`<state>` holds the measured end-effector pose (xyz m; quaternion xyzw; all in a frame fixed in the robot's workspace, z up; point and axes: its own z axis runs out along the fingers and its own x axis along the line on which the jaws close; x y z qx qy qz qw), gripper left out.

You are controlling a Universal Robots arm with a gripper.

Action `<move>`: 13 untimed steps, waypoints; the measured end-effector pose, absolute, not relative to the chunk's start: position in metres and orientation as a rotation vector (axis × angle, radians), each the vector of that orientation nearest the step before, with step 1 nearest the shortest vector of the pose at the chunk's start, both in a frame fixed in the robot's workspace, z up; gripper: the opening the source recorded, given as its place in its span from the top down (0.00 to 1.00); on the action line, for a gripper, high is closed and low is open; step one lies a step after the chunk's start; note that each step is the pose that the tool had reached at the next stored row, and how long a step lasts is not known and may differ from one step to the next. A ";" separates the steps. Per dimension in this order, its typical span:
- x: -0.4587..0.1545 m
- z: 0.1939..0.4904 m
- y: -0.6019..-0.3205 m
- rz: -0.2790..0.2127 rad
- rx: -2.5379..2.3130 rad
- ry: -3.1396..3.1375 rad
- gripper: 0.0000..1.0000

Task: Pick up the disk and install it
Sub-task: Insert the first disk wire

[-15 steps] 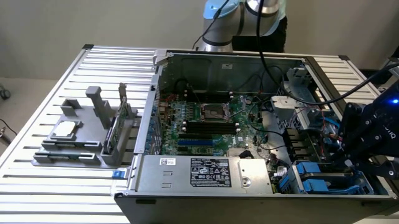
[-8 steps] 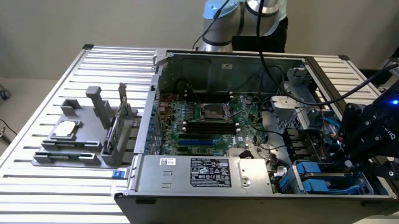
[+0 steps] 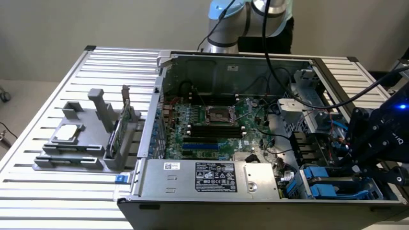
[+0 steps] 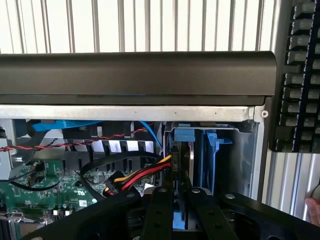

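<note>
Slatted metal bench (image 3: 51, 100) carries the open PC case (image 3: 230, 57), with the arm's gripper (image 3: 374, 165) down at its 4 o'clock corner. Fingers pinch the disk (image 4: 182, 220) in its blue carrier, standing edge-on in the drive bay (image 4: 227, 160), beside the red-yellow power cable (image 4: 142, 175).

An open computer case (image 3: 255, 124) lies on the worktop (image 3: 57, 191). A fixture (image 3: 83, 143) stands beside it on the exterior view's left. The motherboard (image 3: 211, 124) lies in the case floor, the power supply (image 3: 211, 177) along its near wall. The gripper (image 4: 181, 220) is at the drive bay (image 3: 332, 184) in the near corner on the exterior view's right, over the disk (image 4: 197, 160) standing on edge there.
</note>
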<state>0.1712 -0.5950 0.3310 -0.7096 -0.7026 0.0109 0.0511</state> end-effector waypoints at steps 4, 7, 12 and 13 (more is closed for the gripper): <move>0.171 0.330 -0.595 0.032 -2.159 -2.138 0.84; 0.171 0.330 -0.595 0.032 -2.159 -2.138 0.84; 0.171 0.348 -0.595 0.031 -2.158 -2.138 0.75; 0.171 0.353 -0.595 0.032 -2.159 -2.139 0.75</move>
